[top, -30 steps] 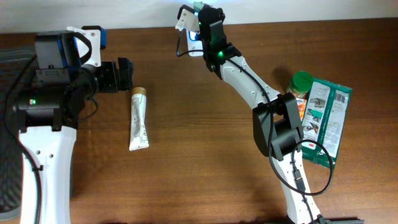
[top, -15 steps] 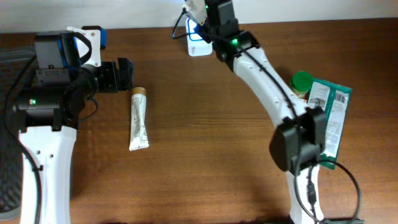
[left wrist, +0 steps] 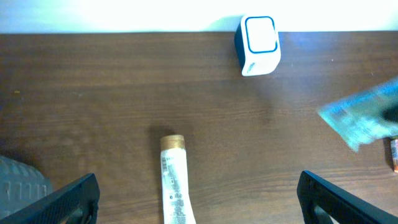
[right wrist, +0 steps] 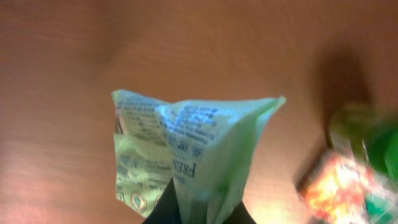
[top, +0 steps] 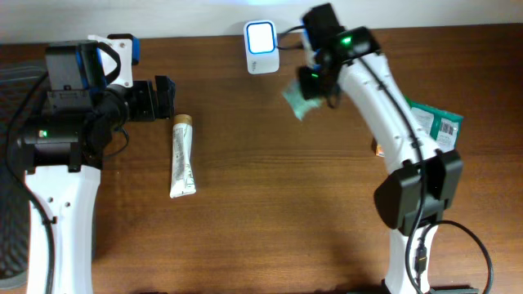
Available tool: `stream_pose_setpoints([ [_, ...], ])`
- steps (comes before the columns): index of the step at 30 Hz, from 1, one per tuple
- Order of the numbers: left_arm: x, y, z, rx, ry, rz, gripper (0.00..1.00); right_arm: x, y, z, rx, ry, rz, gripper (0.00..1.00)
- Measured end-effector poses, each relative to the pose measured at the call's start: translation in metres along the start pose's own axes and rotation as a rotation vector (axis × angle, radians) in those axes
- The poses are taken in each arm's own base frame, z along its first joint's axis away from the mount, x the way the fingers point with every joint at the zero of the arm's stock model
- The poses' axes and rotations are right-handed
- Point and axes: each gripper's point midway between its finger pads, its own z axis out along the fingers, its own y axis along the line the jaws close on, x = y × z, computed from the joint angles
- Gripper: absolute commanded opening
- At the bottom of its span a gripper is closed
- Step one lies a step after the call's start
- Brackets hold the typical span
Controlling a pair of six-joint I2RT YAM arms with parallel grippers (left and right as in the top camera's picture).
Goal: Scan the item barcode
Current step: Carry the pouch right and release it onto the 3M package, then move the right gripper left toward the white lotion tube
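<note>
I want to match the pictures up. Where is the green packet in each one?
Overhead: green packet, blurred, just right of the white scanner.
Left wrist: blurred at the right edge, right of and below the scanner.
Right wrist: centre, pinched in the right claw; no scanner here.
Shared landmark: the scanner.

table (top: 261,220): dark brown wood grain, faint sheen | wall (top: 180,16): pale, along far edge

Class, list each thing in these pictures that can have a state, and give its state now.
left gripper: open, empty
right gripper: shut on green packet
green packet: gripped, crumpled
barcode scanner: standing, face lit
tube: lying flat, cap on
green bag: lying flat, partly hidden
</note>
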Motion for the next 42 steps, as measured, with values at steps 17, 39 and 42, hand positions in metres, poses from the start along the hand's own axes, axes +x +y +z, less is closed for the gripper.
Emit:
stream_pose_setpoints([
  [17,0.0,0.0,0.0,0.0,-0.002,0.0,0.99,0.089,-0.169,0.04,0.119,0.328,0.549,0.3],
  [39,0.0,0.0,0.0,0.0,-0.002,0.0,0.99,0.024,-0.089,0.011,-0.191,0.134,0.265,0.6],
  [42,0.0,0.0,0.0,0.0,-0.002,0.0,0.99,0.002,-0.025,0.009,-0.323,0.057,0.143,0.62],
])
